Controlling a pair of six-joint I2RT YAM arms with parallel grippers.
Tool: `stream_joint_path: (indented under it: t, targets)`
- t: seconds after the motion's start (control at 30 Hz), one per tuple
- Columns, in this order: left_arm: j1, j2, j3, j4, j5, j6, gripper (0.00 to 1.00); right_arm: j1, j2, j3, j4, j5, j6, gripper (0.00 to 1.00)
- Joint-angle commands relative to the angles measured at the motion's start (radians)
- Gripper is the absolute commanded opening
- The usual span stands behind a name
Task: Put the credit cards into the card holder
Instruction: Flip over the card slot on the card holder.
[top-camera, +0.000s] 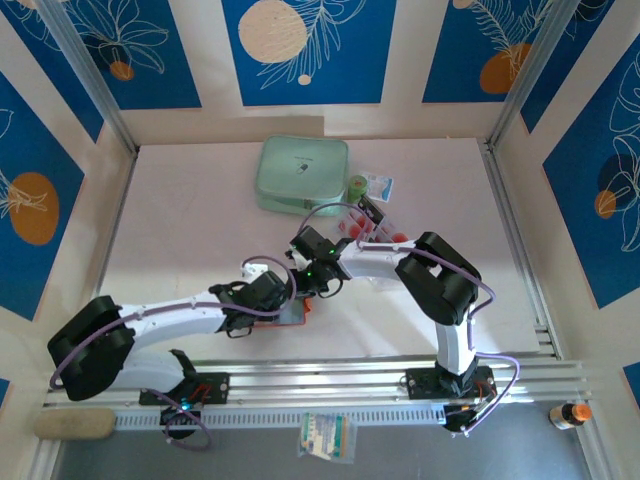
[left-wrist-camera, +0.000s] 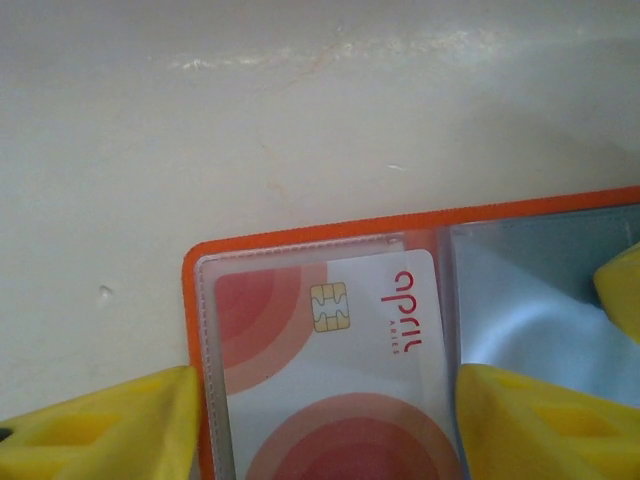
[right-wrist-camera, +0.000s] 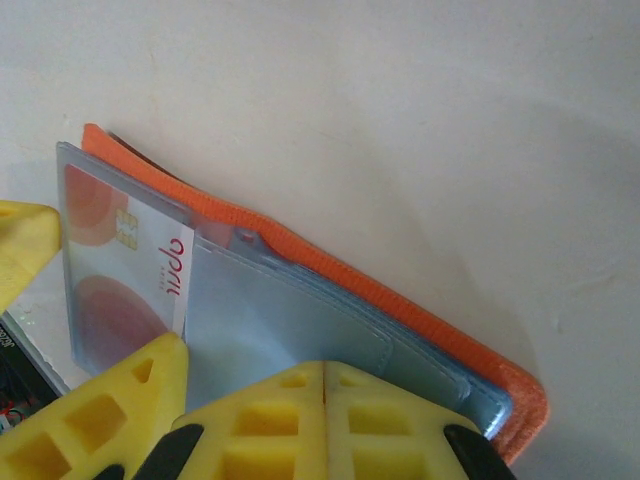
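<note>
Card holder (right-wrist-camera: 525, 410): one orange-red woven square wallet, lying open and flat on the pale table (top-camera: 180, 220), toward 6 o'clock, beneath both grippers.
Pockets: one clear plastic sleeve (left-wrist-camera: 205, 300); smooth grey-blue pockets (right-wrist-camera: 300, 320) beside it.
Credit card (left-wrist-camera: 330, 340): one, glossy, pale with red rings and a gold chip, sat inside the sleeve.
Left gripper (left-wrist-camera: 325, 425): yellow ribbed fingers spread, flanking the sleeve at 3 and 9 o'clock.
Right gripper (right-wrist-camera: 325, 400): yellow fingers pressed together over the pockets; whether they pinched anything was unclear.
Mint-green zip case (top-camera: 303, 175): one rounded rectangle, 12 o'clock from the holder.
</note>
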Motion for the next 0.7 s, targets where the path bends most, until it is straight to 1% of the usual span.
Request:
stream_joint_path:
  t: [0.0,0.1,0.17,0.37,0.43,0.5,0.67]
  targets:
    - [-0.010,0.017,-0.022,-0.011,-0.012,-0.005,0.63,0.005,0.009,0.020,-0.036,-0.013,-0.010,0.03]
    - [-0.010,0.021,-0.026,-0.006,-0.009,-0.008,0.60,-0.001,-0.026,0.011,-0.039,-0.001,-0.009,0.04]
    - [-0.010,0.021,-0.029,-0.003,-0.009,-0.009,0.60,-0.005,-0.058,-0.001,-0.035,0.009,-0.003,0.07]
    - [-0.010,0.019,-0.030,-0.001,-0.007,-0.011,0.60,-0.012,-0.116,-0.056,-0.002,0.019,0.031,0.24]
    - [-0.010,0.020,-0.031,-0.001,-0.008,-0.011,0.60,-0.012,-0.116,-0.066,0.006,0.017,0.040,0.27]
    - [-0.010,0.019,-0.031,0.000,-0.008,-0.011,0.60,-0.010,-0.106,-0.071,0.016,0.010,0.047,0.29]
    - [-0.010,0.010,-0.028,-0.006,-0.009,-0.011,0.60,-0.006,-0.076,-0.063,0.036,-0.014,0.059,0.29]
